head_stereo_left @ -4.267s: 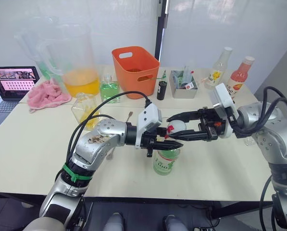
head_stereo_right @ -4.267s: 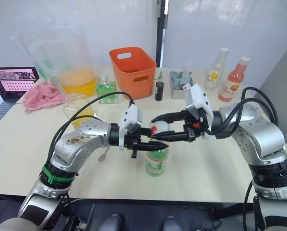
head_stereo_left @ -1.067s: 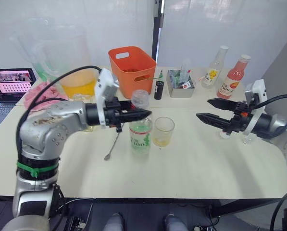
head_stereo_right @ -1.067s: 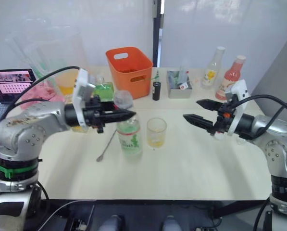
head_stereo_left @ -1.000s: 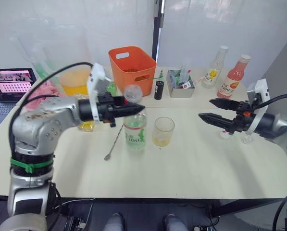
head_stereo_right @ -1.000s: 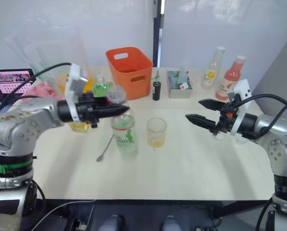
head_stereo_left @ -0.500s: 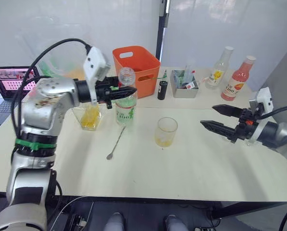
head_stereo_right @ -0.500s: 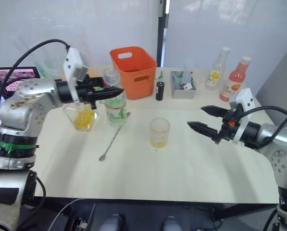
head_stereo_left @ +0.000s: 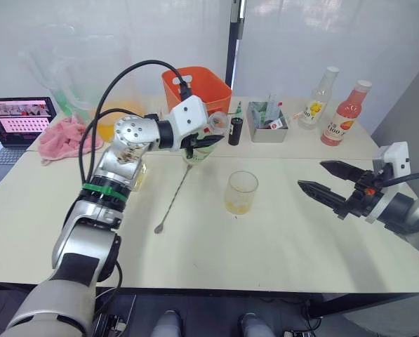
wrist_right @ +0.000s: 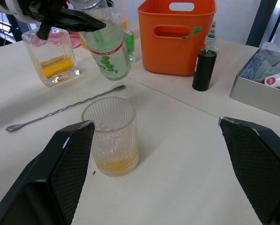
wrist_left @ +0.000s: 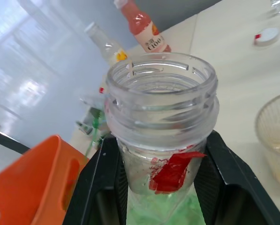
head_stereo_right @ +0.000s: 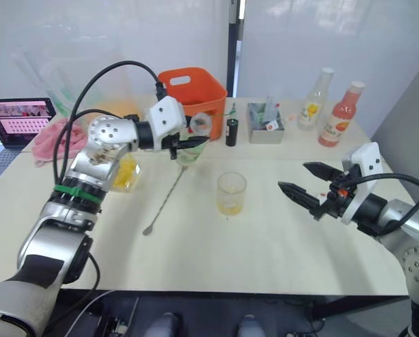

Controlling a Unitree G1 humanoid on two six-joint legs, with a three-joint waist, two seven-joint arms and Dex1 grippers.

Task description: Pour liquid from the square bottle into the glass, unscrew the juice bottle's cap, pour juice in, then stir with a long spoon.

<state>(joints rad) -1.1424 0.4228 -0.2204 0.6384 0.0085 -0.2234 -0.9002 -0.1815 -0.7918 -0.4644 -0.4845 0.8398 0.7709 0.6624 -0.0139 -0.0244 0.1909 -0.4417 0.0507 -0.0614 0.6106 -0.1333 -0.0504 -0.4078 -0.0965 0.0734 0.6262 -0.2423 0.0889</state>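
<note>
My left gripper [head_stereo_left: 208, 142] is shut on the neck of the juice bottle [head_stereo_left: 195, 151], which is uncapped and tilted above the table in front of the orange basket, its open mouth [wrist_left: 161, 79] toward the glass. The ribbed glass [head_stereo_left: 241, 192] stands mid-table with a little yellow liquid. Left of it the long spoon [head_stereo_left: 173, 200] lies flat. The square bottle [wrist_right: 51, 56] stands behind my left arm. The white cap [wrist_left: 268, 36] lies on the table to the right. My right gripper [head_stereo_left: 311, 175] hovers open right of the glass, holding nothing.
An orange basket [head_stereo_left: 198, 88] stands behind the held bottle, with a small black bottle [head_stereo_left: 235, 131] and a metal tin [head_stereo_left: 269, 116] beside it. A big pitcher [head_stereo_left: 114, 116], a pink cloth [head_stereo_left: 65, 137] and a laptop [head_stereo_left: 20, 116] are at back left. Two slim bottles [head_stereo_left: 339, 112] stand at back right.
My left arm has swung the juice bottle rightward toward the basket and tipped it over. The right gripper has opened and has drifted slightly right.
</note>
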